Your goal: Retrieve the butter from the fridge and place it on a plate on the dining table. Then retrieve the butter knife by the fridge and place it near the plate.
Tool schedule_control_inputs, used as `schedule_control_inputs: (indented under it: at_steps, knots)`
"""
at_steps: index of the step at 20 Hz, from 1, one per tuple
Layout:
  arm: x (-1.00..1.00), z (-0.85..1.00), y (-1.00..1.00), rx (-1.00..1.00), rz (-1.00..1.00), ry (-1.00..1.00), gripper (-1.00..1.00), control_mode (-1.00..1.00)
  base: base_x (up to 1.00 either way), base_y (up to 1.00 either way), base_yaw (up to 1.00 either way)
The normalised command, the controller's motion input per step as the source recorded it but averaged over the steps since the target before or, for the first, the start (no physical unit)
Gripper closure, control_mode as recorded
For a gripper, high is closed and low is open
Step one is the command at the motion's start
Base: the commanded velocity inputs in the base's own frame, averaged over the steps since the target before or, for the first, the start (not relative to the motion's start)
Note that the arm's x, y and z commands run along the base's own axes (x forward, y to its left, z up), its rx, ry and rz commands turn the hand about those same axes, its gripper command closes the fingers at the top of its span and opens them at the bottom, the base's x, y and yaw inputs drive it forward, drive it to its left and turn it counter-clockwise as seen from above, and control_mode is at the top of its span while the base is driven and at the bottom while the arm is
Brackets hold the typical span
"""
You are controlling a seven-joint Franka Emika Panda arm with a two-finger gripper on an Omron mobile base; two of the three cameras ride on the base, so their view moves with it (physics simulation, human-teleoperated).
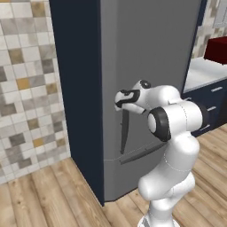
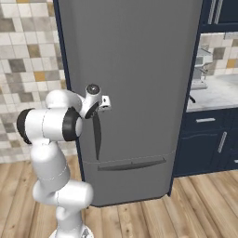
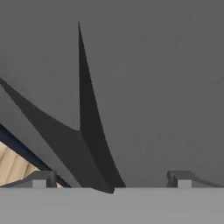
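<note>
**Claw open at the fridge handle**

Tiled wall at left, wood floor below, one closed grey fridge (image 2: 135, 83) in the middle. The left base view alone shows a dark red box (image 1: 217, 49) on the counter (image 1: 201, 73) at right; the right base view shows navy drawers (image 2: 204, 139). The claw (image 3: 111, 181) is spread wide, holding nothing, its fingers (image 3: 41, 179) astride the one vertical handle (image 3: 89, 118).

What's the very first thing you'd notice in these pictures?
The big grey fridge fills the middle, its door shut. The white robot arm reaches up to the fridge's dark handle, with its open gripper right by it. To the right sits a marble counter on navy cabinets.
</note>
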Motion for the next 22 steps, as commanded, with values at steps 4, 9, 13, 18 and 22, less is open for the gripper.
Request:
schedule_control_inputs:
  at_steps: [4,9,13,18,22]
  knots:
    - [0.49,-0.65,0.0,0.03,0.12,-0.15,1.0,-1.0,0.0,0.0,0.0]
    - [0.32,-0.22,0.0,0.01,0.06,0.0,1.0,-1.0,0.0,0.0,0.0]
    - [-0.09,0.16,-0.22,0.0,0.0,0.22,1.0,-1.0,0.0,0.0,0.0]
    - [-0.82,0.2,-0.91,0.0,0.0,0.26,1.0,-1.0,0.0,0.0,0.0]
    - [-1.0,0.01,-1.0,0.0,0.0,0.15,1.0,-1.0,0.0,0.0,0.0]
